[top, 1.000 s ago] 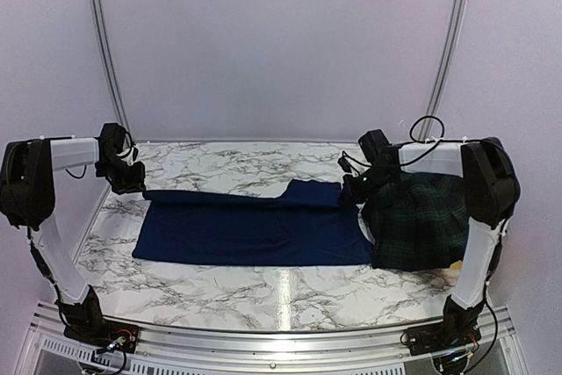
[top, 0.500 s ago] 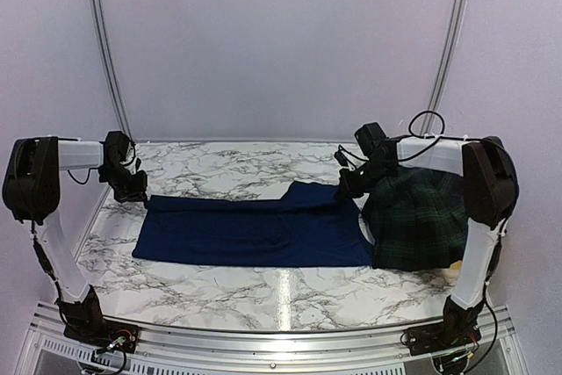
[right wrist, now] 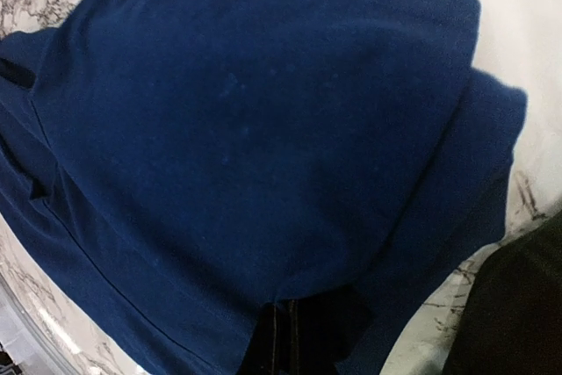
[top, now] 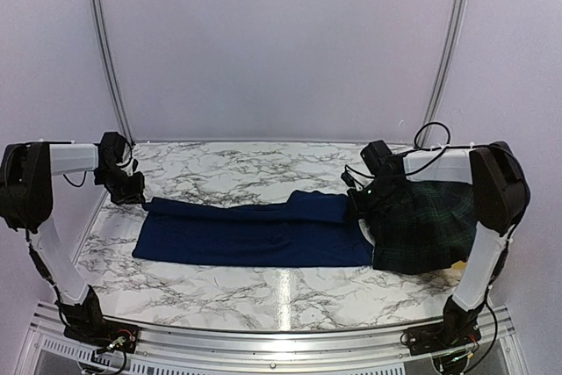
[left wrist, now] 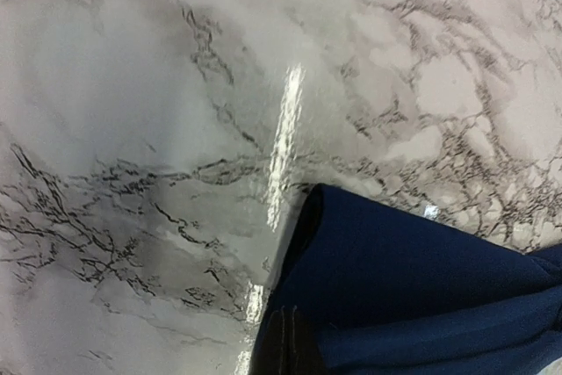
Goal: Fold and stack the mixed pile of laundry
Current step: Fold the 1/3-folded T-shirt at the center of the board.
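The left pincer (left wrist: 285, 344) is clamped shut on the far left corner of the navy-blue cloth (top: 255, 233). In its wrist view the dark fingertips meet at the bottom edge, with blue fabric pinched between them. From the grip the corner spreads out to the right over the glossy marble. The right pincer (right wrist: 294, 340) is closed as well, gripping the cloth at its far right end. There the fingertips press together low in the view, and blue fabric drapes away from them and fills nearly the whole wrist picture.

From above, both pincers sit low at the cloth's far edge, one at each end, and the cloth is stretched between them. It lies wide across the middle of the table (top: 246, 164), its near edge flat on the surface, and a doubled layer shows along the far right part.

The dark green-and-navy plaid garment (top: 421, 221) lies in a heap on the table's right side, under the right arm. It touches the right end of the navy-blue cloth.
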You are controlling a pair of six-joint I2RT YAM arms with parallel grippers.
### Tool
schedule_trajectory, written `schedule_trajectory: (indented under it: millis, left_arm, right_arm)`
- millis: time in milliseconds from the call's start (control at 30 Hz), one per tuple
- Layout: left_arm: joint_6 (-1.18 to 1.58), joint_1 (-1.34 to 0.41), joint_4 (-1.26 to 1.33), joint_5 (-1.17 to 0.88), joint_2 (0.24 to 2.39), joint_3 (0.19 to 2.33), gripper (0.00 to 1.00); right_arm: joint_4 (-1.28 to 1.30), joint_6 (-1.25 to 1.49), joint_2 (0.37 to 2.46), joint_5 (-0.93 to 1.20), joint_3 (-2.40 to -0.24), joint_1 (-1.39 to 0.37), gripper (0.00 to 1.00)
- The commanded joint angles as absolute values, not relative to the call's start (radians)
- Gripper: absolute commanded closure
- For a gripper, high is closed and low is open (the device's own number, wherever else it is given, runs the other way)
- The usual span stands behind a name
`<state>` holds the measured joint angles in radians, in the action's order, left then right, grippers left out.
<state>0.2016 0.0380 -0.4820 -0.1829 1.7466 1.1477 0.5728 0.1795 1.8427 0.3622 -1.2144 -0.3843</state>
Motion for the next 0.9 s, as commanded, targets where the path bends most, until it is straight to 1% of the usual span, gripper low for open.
schedule_trajectory:
  millis: [0,133,367,533,633,867]
  left_arm:
    - [0.213,0.045,-0.513,-0.157,1.835,1.117,1.0]
    - [0.208,0.045,-0.506,-0.136,1.88,1.127,1.0]
    - [0.215,0.044,-0.509,-0.07,1.856,1.114,1.0]
    - [0.227,0.047,-0.514,-0.036,1.862,1.119,1.0]
    - [0.232,0.052,-0.515,-0.021,1.841,1.122,1.0]
    - [0.202,0.054,-0.517,-0.098,1.749,1.129,1.0]
  right_arm:
    - [0.524,0.198,1.844,0.353,-1.183,-0.39,1.0]
    - [0.515,0.198,1.897,0.351,-1.198,-0.392,1.0]
    - [0.532,0.176,1.932,0.333,-1.228,-0.385,1.0]
    - [0.562,0.156,1.999,0.351,-1.327,-0.391,1.0]
    - [0.584,0.14,1.978,0.358,-1.337,-0.401,1.0]
    - [0.598,0.122,1.883,0.387,-1.266,-0.403,1.0]
